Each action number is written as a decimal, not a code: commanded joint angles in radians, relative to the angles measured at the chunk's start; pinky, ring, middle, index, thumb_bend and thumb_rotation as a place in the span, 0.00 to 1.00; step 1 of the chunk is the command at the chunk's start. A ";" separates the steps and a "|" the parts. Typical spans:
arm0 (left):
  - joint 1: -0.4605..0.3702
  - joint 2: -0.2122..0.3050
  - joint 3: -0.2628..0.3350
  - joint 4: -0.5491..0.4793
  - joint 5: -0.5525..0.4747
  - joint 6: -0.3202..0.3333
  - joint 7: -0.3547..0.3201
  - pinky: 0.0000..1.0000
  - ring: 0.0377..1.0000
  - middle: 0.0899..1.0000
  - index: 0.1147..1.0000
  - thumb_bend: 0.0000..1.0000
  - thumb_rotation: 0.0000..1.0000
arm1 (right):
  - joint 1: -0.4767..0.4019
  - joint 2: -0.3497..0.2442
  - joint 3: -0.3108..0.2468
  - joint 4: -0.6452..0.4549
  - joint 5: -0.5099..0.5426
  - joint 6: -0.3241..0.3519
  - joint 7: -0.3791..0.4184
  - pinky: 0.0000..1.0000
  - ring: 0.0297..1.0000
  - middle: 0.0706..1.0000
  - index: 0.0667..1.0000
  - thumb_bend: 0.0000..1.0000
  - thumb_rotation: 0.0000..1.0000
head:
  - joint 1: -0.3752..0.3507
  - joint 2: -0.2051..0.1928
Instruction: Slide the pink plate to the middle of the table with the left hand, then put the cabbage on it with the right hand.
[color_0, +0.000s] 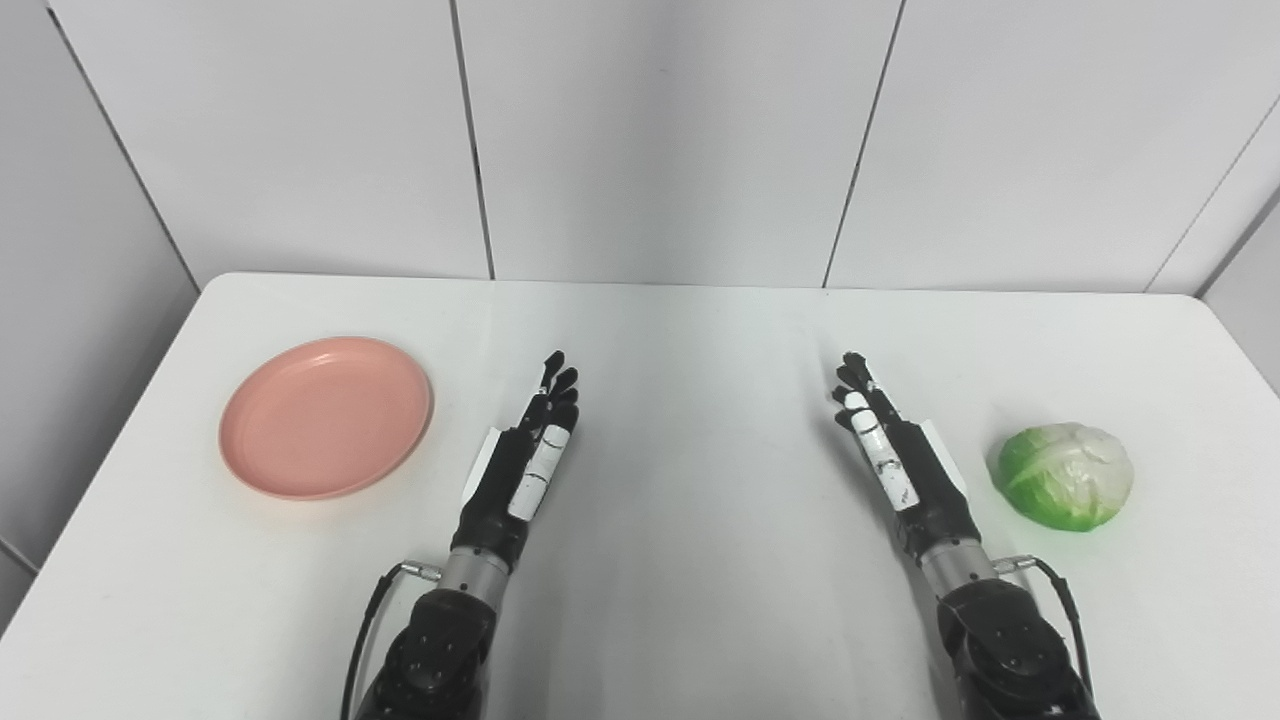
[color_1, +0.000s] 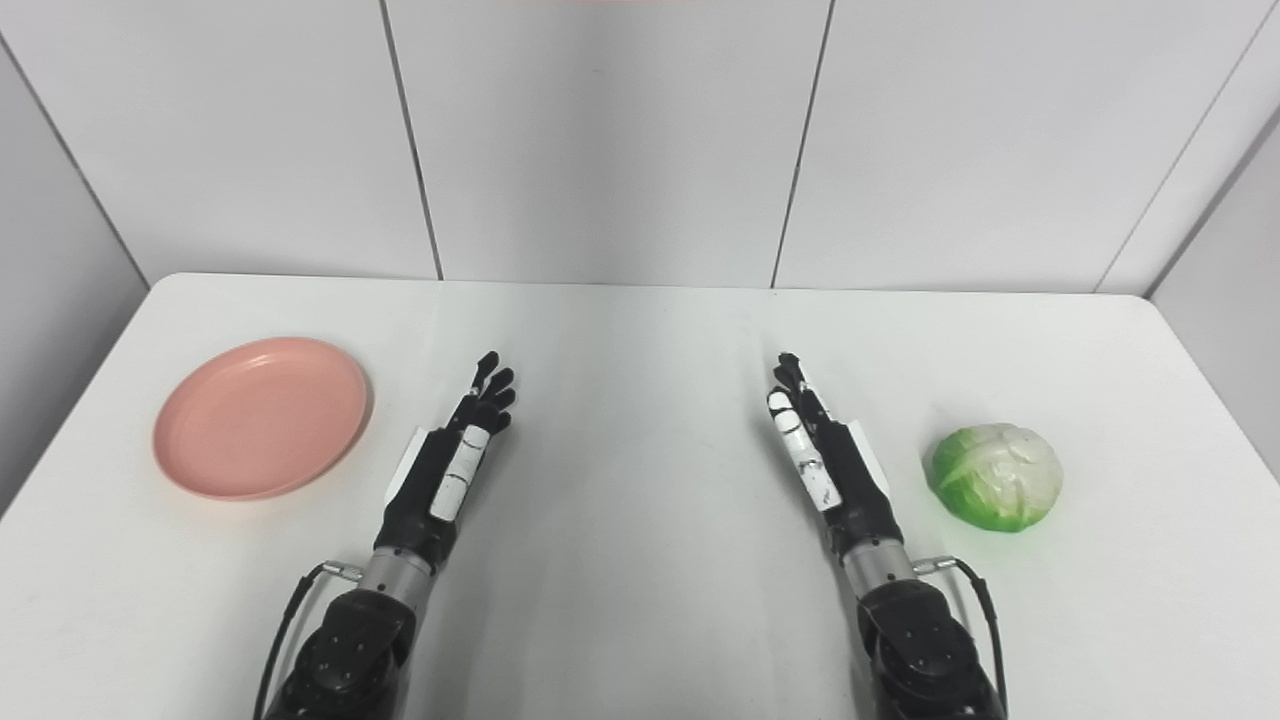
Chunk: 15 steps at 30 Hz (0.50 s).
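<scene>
White desk (color_0: 680, 600), both arms in from the bottom edge, nothing grasped. Pink plate (color_0: 326, 416) sits flat on the left side of the desk, well off centre, nothing on it. Cabbage (color_0: 1066, 475) sits on the right side, green on the near and left faces, whitish on top, resting straight on the desk surface. Left robot hand (color_0: 530, 450) lies low over the desk just right of the plate, not touching it; a strip of bare desk shows between the plate rim and the hand. Fingers extended forward toward the back wall, held roughly side by side, palm turned inward, holding nothing, so it reads as open. Right robot hand (color_0: 890, 450) mirrors it: fingers stretched forward, palm inward, empty and open, sitting just left of the cabbage with a clear gap between them. The two hands are well apart, leaving the middle of the desk between them. Can't tell whether either hand actually rests on the desk or hovers just above it. White panelled wall (color_0: 660, 140) runs behind the far edge of the desk.
</scene>
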 joint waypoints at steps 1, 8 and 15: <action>0.006 0.006 0.004 0.024 0.002 0.030 -0.001 0.96 0.96 0.97 0.98 0.73 1.00 | -0.002 0.000 0.015 -0.005 -0.003 0.029 0.023 0.92 0.94 0.96 0.97 0.37 1.00 | 0.000 0.001; 0.005 0.007 0.003 0.027 0.002 0.030 -0.003 0.96 0.96 0.97 0.98 0.73 1.00 | -0.005 -0.002 0.017 0.011 -0.006 0.010 0.023 0.92 0.94 0.96 0.97 0.39 1.00 | -0.001 0.001; 0.005 0.007 0.004 0.028 0.001 0.030 -0.003 0.96 0.96 0.97 0.98 0.73 1.00 | -0.004 -0.002 0.017 0.003 -0.006 0.025 0.022 0.92 0.94 0.96 0.97 0.38 1.00 | -0.001 0.002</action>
